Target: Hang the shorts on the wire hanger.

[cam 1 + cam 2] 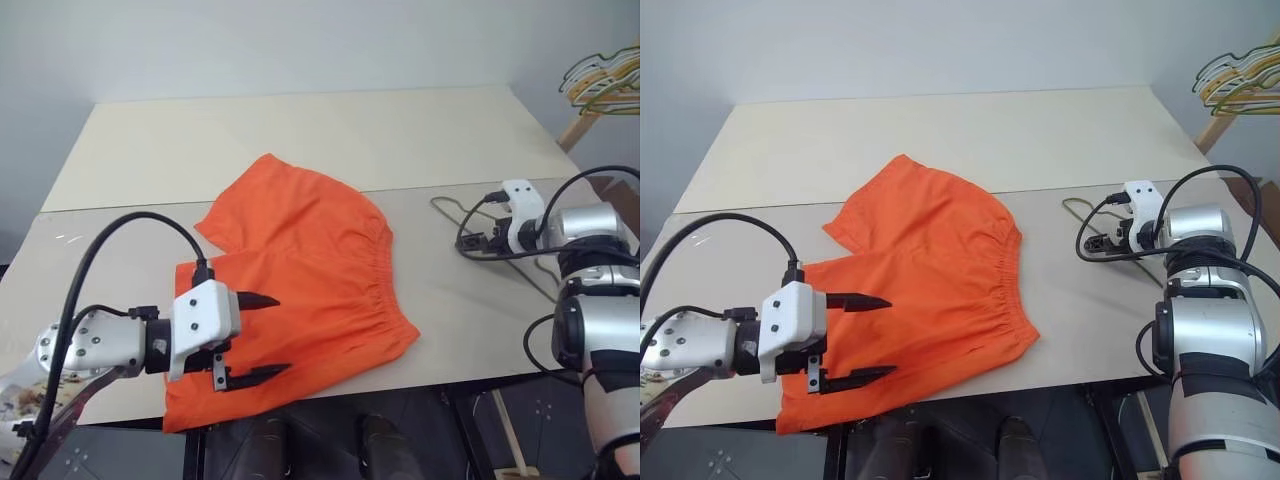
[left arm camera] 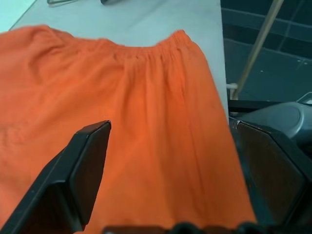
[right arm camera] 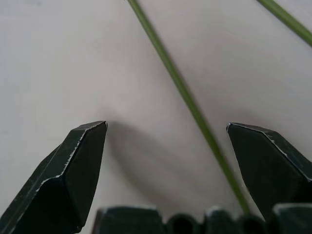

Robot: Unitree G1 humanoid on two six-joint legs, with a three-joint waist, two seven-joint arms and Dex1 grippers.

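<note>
Center of the frame, on the table (image 1: 120, 150), the shorts (image 1: 300, 290) lie flat, bright orange, waistband toward the right, one leg hem hanging past the near edge. My left claw (image 1: 255, 338) hovers over the lower-left leg, released, both fingers spread, nothing in it. At right of the frame my right claw (image 3: 165, 146) is also released, poised over the wire hanger (image 1: 455, 215), which lies flat on the table, well apart from the shorts; in the wrist view a thin wire runs between the fingers, not gripped. Shorts look light, soft, floppy; I'd pinch the gathered waistband, thickest part. Hanger looks thin, stiff, slippery, low on the table; I'd take a straight run of wire. More hangers (image 1: 605, 78) bunch at upper right.
</note>
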